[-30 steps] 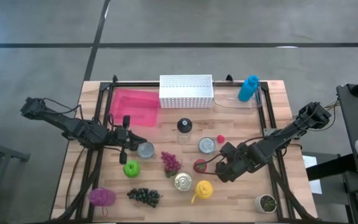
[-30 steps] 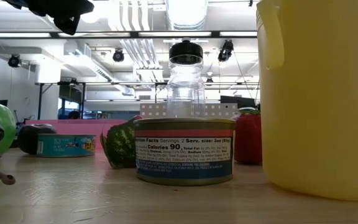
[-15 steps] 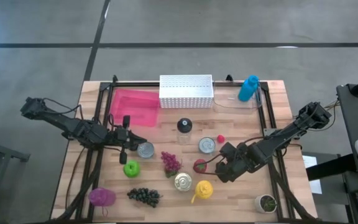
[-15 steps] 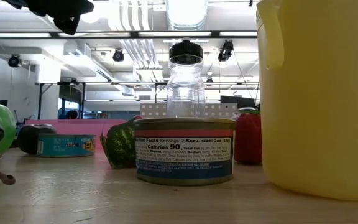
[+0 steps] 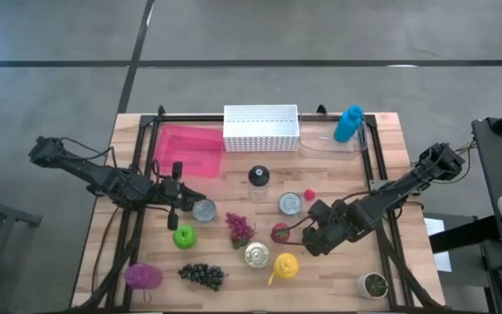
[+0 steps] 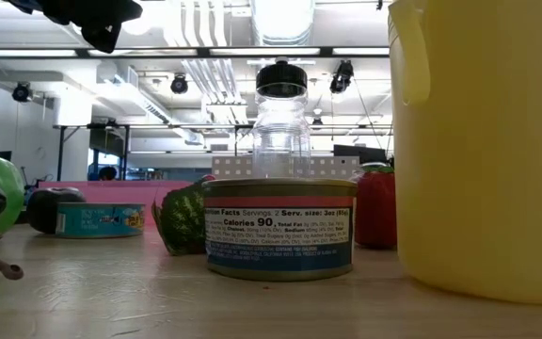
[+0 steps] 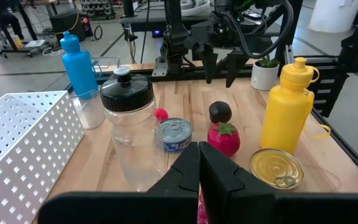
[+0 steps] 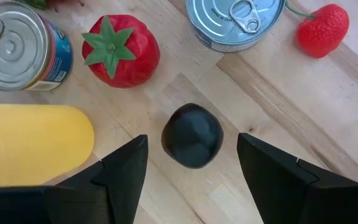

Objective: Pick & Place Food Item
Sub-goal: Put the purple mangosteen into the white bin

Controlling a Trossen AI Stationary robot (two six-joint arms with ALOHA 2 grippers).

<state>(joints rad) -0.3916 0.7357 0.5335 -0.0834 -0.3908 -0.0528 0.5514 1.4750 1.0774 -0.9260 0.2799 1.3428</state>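
Observation:
A small dark round fruit (image 8: 192, 135) rests on the wooden table beside a red tomato-like fruit (image 8: 120, 50). My right gripper (image 7: 220, 71) hangs open just above the dark fruit and points steeply down. One finger stands on either side of the fruit without touching it. In the high view this gripper (image 5: 310, 237) hides the fruit. My left gripper (image 5: 190, 198) is shut and empty, held above the table left of centre, next to a can (image 5: 204, 209).
Close around the dark fruit are two cans (image 8: 20, 46) (image 8: 235, 22), a yellow bottle (image 8: 33, 140) and a small strawberry (image 8: 323, 31). Farther off stand a clear jar (image 5: 258, 177), a pink tray (image 5: 187, 150), a white basket (image 5: 261, 127) and a blue bottle (image 5: 349, 123).

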